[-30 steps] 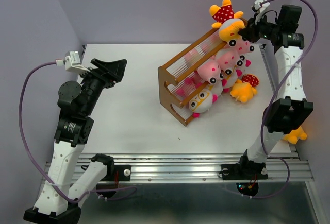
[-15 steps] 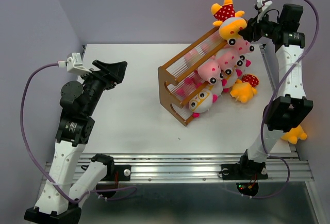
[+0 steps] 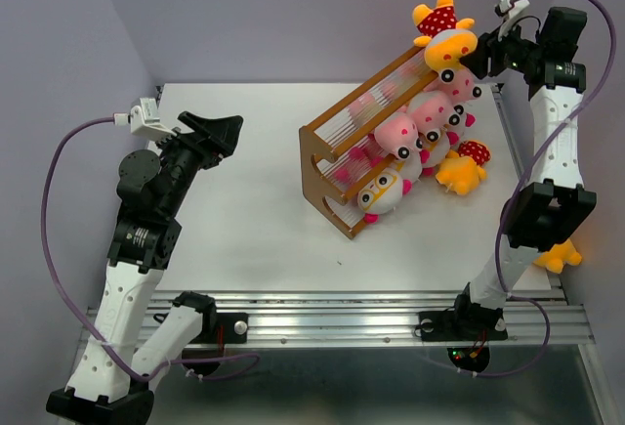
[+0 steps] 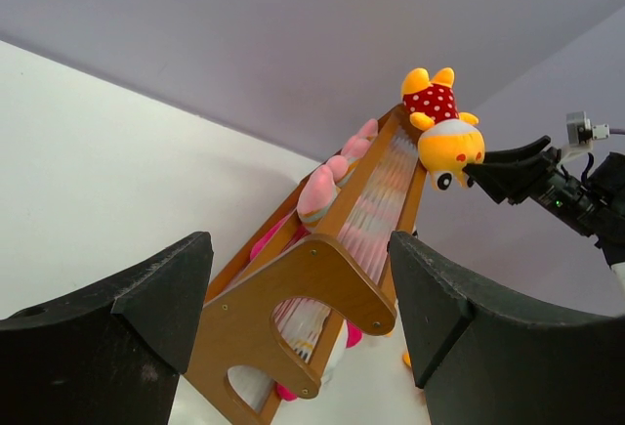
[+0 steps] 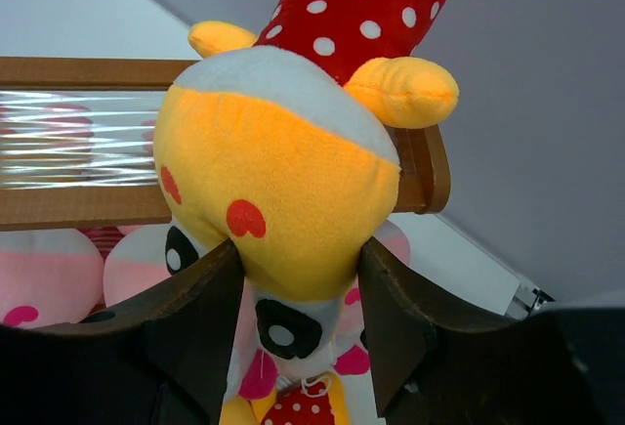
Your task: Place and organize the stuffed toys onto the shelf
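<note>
Sits head-first between the fingers [image 5: 200, 318] of the right gripper [image 3: 479, 57]: yellow-orange stuffed toy [image 5: 278, 176], long axis running across the way the fingers point, head nearest, red polka-dot body and feet pointing away and upward. Touches both fingers at the sides of the head; cannot tell whether pinched or merely flanked. Rests just past the fingertips on the top rail of the shelf [image 5: 78, 205], at its far end. Shows a white band across the head, red cheek marks and stubby yellow arms.

Below the fingers, crowding the rack's open side: pink toys [image 3: 400, 132] and a white-faced one [image 3: 383, 191] in orange glasses. Beside them on the table [image 3: 244, 210], another yellow toy [image 3: 462, 169].

Well apart, facing the shelf's curved end panel: left gripper [image 3: 232, 130], fingers spread wide, nothing between them.
</note>
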